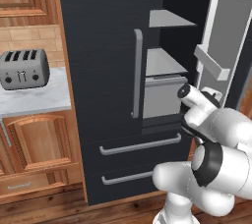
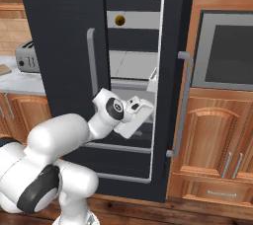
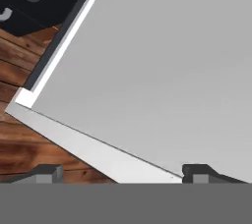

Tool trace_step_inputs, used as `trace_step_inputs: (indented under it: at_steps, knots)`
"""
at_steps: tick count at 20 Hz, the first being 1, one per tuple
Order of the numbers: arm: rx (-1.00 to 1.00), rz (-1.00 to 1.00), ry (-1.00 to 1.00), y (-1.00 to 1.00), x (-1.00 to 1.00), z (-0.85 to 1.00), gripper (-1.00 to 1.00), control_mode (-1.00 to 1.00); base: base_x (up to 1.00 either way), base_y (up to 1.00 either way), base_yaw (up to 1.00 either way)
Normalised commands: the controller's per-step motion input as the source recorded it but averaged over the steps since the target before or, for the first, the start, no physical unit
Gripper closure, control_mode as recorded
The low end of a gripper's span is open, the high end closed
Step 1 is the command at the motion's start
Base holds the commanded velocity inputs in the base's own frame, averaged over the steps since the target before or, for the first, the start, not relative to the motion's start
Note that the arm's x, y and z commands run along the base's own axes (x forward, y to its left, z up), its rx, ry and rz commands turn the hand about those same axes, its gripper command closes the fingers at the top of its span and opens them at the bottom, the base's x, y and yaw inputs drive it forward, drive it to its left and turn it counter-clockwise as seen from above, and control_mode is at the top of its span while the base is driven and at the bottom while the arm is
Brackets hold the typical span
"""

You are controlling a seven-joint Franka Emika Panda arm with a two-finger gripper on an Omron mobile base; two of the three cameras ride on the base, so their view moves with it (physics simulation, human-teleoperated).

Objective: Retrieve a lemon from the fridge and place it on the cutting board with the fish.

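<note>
Claw [image 3: 123, 171], spread and empty, faces the fridge [image 2: 64, 46] door's inside (lemon [image 2: 119, 20] shelved above).

The pincer [image 2: 140, 106] sits low in front of the open right half of the fridge [image 1: 106, 46], level with the fridge's inner drawer [image 1: 165, 95]. Above the pincer come two shelves, and the lemon [image 2: 119, 20] lies on the upper shelf [image 2: 138, 20], toward its left end. Right of the pincer stands the opened door [image 2: 175, 71]. Far to the pincer's left, past the shut door, a toaster [image 1: 23, 68] stands on the bench [image 1: 34, 98]. Below the pincer lie the fridge's two lower drawers.
</note>
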Motion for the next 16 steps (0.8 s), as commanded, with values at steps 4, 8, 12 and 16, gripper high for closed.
trace_step_inputs:
  at_steps: [4, 8, 12, 16]
  knots:
    - [-0.05, 0.0, 0.0, -0.57, -0.01, -0.19, -1.0, -1.0, 0.0, 0.0, 0.0]
    - [-0.05, 0.0, -0.02, 0.34, -0.23, -0.03, -1.0, -1.0, 0.0, 0.0, 0.0]
    - [-0.05, -0.04, -0.02, 0.96, -0.09, 0.02, -1.0, -1.0, 0.0, 0.0, 0.0]
    - [0.19, -0.08, -0.01, 0.77, 0.12, 0.15, -1.0, -1.0, 0.0, 0.0, 0.0]
